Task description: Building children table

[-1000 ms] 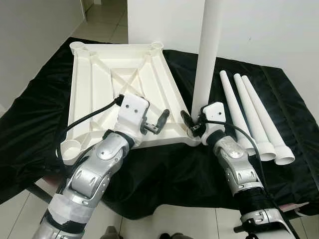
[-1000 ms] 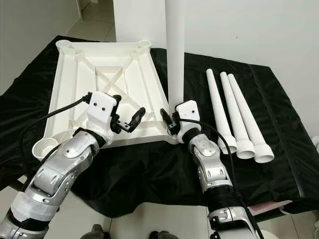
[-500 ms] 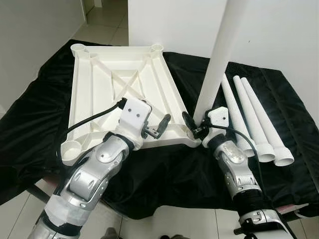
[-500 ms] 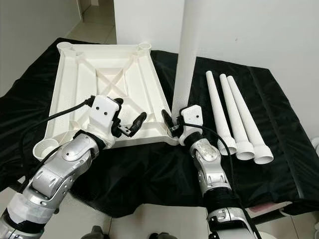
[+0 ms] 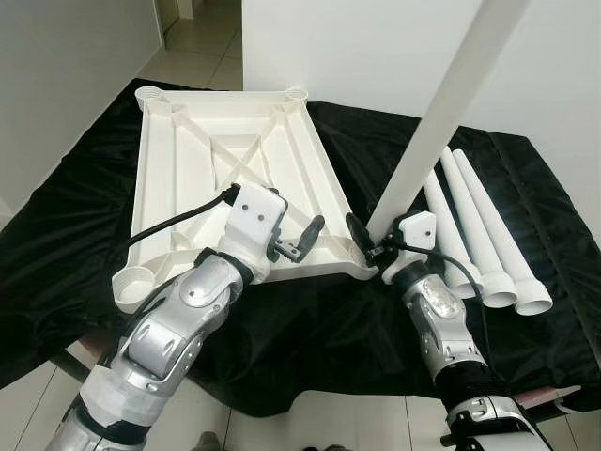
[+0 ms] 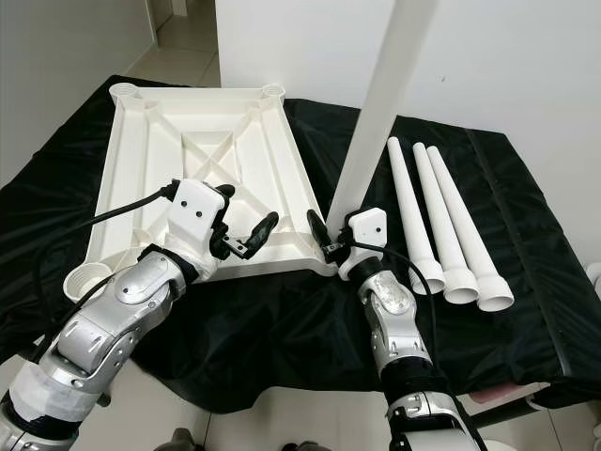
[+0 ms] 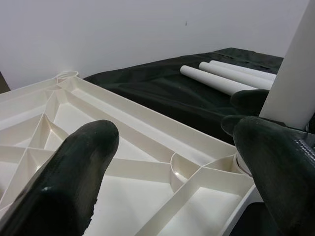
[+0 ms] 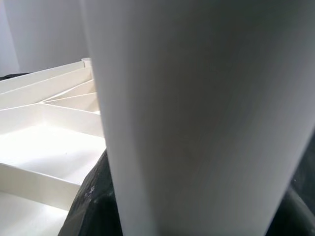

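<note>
The tabletop (image 5: 230, 178) lies upside down on the black-draped counter (image 5: 75, 216), ribs up, with round leg sockets at its corners. The left claw (image 5: 299, 240) hovers released over the near edge of the tabletop, fingers spread and gripping nothing; from the wrist, one finger (image 7: 74, 167) sits above the ribbed bays and the other near the corner socket (image 7: 189, 167).

At the near right corner, the right claw (image 5: 368, 240) is clenched around the foot of a leg (image 5: 441, 132), which leans up and away to the right, not upright. Its lower end sits at the corner socket; whether it has entered cannot be told. Three more legs (image 5: 479, 235) lie side by side on the counter just beside the right arm, wide ends toward the robot.

The step in hand looks to be seating this leg. To do it well, the leg wants bringing back to vertical over the socket before any push; pressed down while tilted, it would likely jam on the rim or lever the tabletop. The left claw is well placed to press on the tabletop edge and keep it from sliding. Once square, a straight downward push should seat it.
</note>
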Motion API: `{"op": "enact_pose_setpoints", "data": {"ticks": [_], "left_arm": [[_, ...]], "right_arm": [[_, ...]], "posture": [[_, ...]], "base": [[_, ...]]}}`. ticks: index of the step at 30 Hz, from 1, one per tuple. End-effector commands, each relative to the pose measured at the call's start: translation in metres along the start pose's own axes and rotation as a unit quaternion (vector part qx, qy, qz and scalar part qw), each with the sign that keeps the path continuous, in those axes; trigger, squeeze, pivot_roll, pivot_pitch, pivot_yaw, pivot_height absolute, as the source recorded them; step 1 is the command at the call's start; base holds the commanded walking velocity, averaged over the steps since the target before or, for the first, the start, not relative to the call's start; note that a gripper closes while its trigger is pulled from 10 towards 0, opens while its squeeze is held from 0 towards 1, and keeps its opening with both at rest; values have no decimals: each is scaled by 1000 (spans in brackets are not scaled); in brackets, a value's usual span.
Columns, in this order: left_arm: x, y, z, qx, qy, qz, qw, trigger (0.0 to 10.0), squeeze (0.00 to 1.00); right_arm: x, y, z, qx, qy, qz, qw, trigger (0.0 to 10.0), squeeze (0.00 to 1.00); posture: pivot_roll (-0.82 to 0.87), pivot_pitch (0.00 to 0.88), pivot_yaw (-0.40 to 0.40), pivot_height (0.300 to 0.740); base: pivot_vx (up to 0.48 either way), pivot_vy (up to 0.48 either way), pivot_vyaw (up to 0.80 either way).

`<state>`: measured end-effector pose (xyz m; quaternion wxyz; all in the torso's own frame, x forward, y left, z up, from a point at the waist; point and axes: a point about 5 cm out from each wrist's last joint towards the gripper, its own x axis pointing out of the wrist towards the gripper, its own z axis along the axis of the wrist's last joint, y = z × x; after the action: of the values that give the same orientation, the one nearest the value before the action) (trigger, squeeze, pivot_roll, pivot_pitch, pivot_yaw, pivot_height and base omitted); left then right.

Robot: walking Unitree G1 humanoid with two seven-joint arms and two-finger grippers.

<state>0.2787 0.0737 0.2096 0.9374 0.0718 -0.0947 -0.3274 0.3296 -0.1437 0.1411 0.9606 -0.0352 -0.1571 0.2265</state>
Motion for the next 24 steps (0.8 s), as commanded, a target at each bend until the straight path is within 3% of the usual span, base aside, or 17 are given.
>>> {"op": "enact_pose_setpoints", "data": {"ticks": [1,9,10,24], "left_arm": [[-1,-14,5,5,-10,-116,993,10000,0],[-1,-13,6,5,-11,-117,993,10000,0],[-1,-13,7,5,-10,-117,993,10000,0],[0,-12,9,4,-13,-115,993,10000,0]], "right_arm": [[-9,7,-20,3,47,15,999,10000,0],[-8,10,-25,12,62,22,998,10000,0],[-5,12,-27,32,70,28,997,10000,0],[0,16,-31,76,85,37,993,10000,0]], "posture": [[134,68,-55,740],[134,78,-48,740],[134,80,-47,740],[134,88,-48,740]], "base": [[0,0,0],[0,0,0],[0,0,0],[0,0,0]]}}
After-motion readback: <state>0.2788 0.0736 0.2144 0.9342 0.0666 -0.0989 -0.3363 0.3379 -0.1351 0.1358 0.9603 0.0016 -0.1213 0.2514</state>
